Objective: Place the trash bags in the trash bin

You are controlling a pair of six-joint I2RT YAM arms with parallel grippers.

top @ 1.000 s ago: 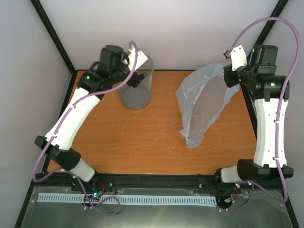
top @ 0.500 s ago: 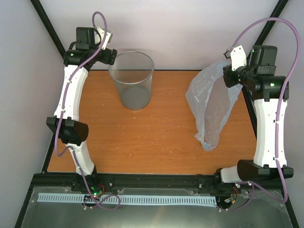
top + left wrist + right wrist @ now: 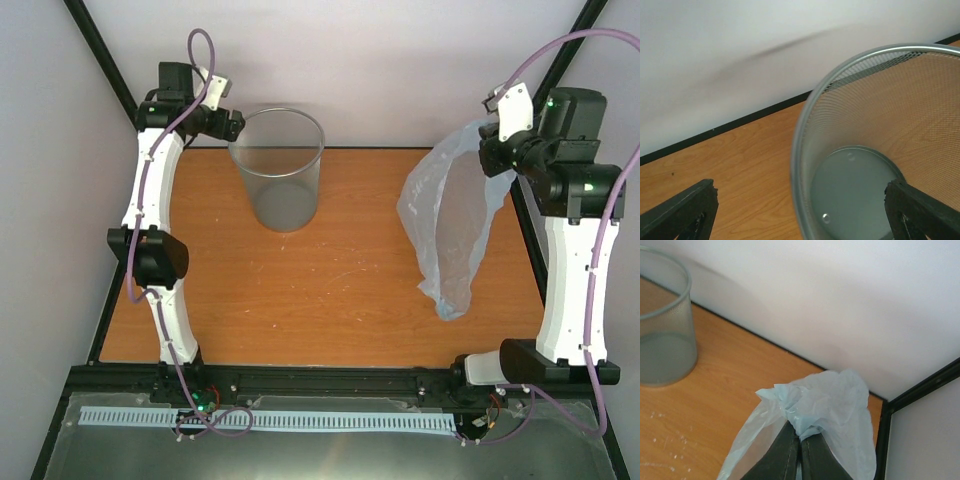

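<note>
Jaws pressed together on the bunched neck of a pale, translucent trash bag [image 3: 830, 395], the right gripper [image 3: 800, 439] holds the bag up over the right side of the wooden tabletop [image 3: 330, 290]. The crumpled plastic spills out over both fingers in the wrist view. Seen from above, the bag hangs from the gripper in a long, loose fold, and its lower end trails toward the near side of the tabletop; whether that end touches the wood cannot be told. Farther back and well to the left, the trash bin [image 3: 285, 190], a round grey wastebasket whose wall shows as fine mesh in the left wrist view, stands upright on the tabletop near the back wall, apart from the bag. Its mouth faces up and its flat grey bottom shows through the opening. At the far left corner, the left gripper [image 3: 232, 125] hangs just beside the bin's rim at about rim height, its jaws spread wide and gripping nothing.
</note>
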